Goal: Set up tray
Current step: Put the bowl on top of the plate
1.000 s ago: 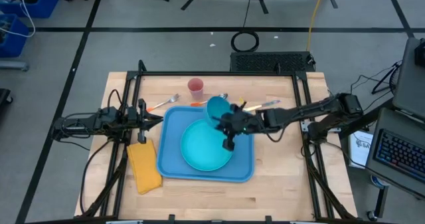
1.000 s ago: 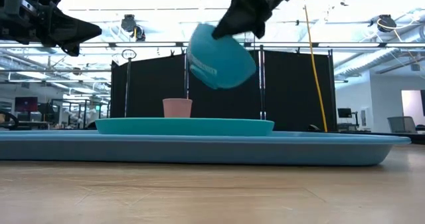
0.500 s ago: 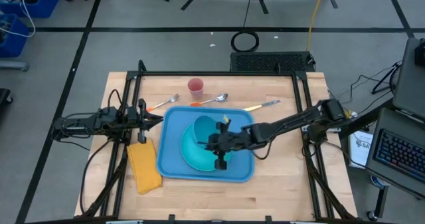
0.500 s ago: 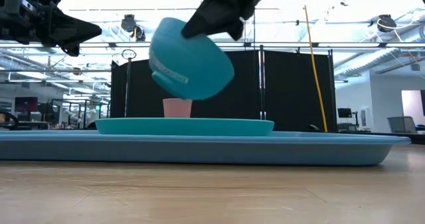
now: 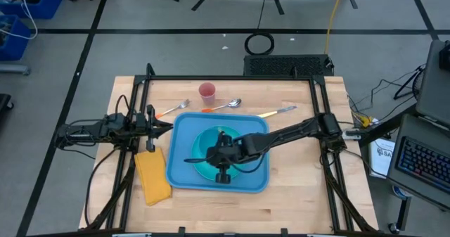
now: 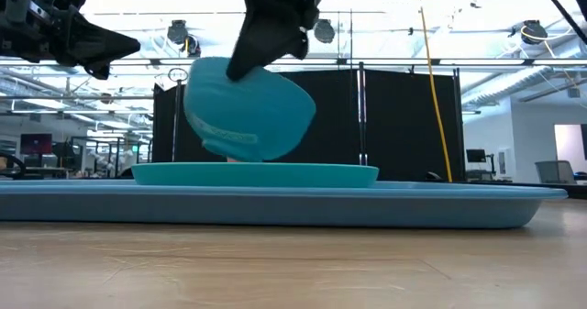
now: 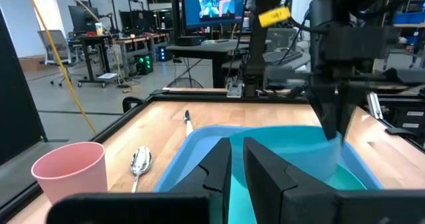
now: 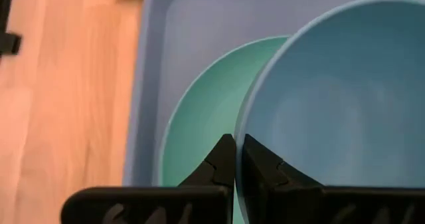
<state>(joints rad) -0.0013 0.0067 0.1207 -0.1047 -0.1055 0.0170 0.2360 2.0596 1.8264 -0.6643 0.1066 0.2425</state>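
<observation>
One blue tray (image 5: 181, 175) at mid-desk, a teal plate (image 5: 200, 168) lying in it. Just above the plate — a teal bowl (image 6: 246, 109), tilted, rim pinched by the right gripper (image 8: 234, 159) jaws. Left gripper (image 5: 167, 126) near the left edge — jaws narrow, holding nothing.

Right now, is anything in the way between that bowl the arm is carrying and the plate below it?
Nothing visible. The right gripper holds the bowl by its rim, tilted, just above the plate on the tray. The plate's top looks bare under it. The left gripper waits off the tray's edge.
</observation>
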